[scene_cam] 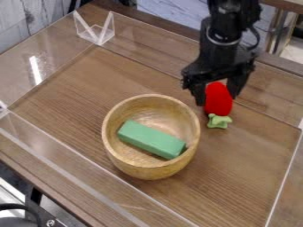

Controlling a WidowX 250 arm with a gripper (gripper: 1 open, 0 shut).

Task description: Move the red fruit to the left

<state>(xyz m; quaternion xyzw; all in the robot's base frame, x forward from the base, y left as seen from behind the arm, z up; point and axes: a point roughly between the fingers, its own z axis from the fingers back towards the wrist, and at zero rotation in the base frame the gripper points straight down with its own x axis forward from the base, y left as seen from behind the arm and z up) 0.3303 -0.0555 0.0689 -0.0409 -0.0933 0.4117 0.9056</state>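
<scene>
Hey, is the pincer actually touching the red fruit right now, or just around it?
Cannot tell. The camera view shows the open pincer straddling the red fruit, one finger on each side, but their edges overlap the fruit, so no contact or gap shows plainly.

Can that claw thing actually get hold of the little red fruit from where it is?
Probably yes: the gripper hangs right over the red fruit, jaws open either side, and nothing stands between them.

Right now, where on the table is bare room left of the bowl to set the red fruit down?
Bare wood lies left of the bowl, out to the clear wall, and behind it toward the far corner. It is crowded on the right, where the open gripper straddles the fruit.
</scene>
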